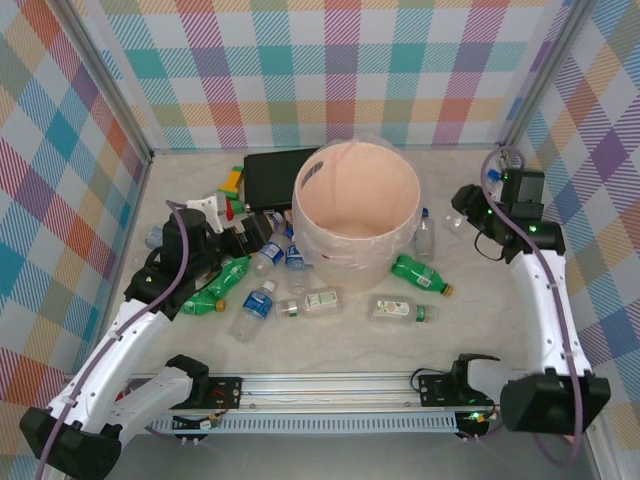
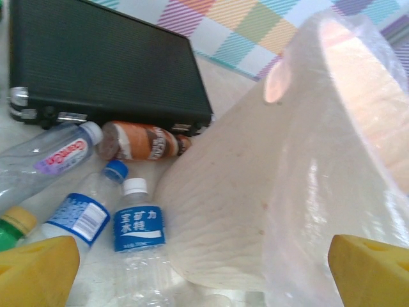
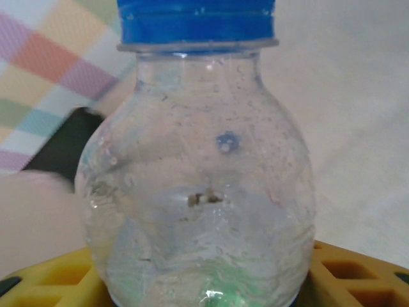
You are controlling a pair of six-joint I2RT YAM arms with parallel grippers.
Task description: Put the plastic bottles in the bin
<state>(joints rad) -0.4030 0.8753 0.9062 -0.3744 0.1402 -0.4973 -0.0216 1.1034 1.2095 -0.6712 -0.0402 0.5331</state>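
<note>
The bin [image 1: 350, 258] is a wide pale bucket with a clear liner, standing mid-table; its wall [image 2: 243, 211] looms close in the left wrist view. Several plastic bottles lie around it: green ones [image 1: 222, 283] [image 1: 420, 272], blue-labelled clear ones [image 1: 256, 308] [image 2: 137, 224] [image 2: 80, 217], green-labelled clear ones [image 1: 316, 302] [image 1: 400, 310] and an orange one [image 2: 144, 141]. My left gripper [image 1: 262, 232] [image 2: 204, 275] stands open just left of the bin, over the blue-labelled bottles. My right gripper [image 1: 468, 215] [image 3: 204, 288], right of the bin, is shut on a clear blue-capped bottle [image 3: 198, 192].
A black rectangular box [image 1: 272, 178] [image 2: 102, 64] lies behind and left of the bin, with coloured toy blocks [image 1: 232, 182] beside it. Checkered walls close in the table on three sides. Another clear bottle [image 1: 425, 235] rests against the bin's right side.
</note>
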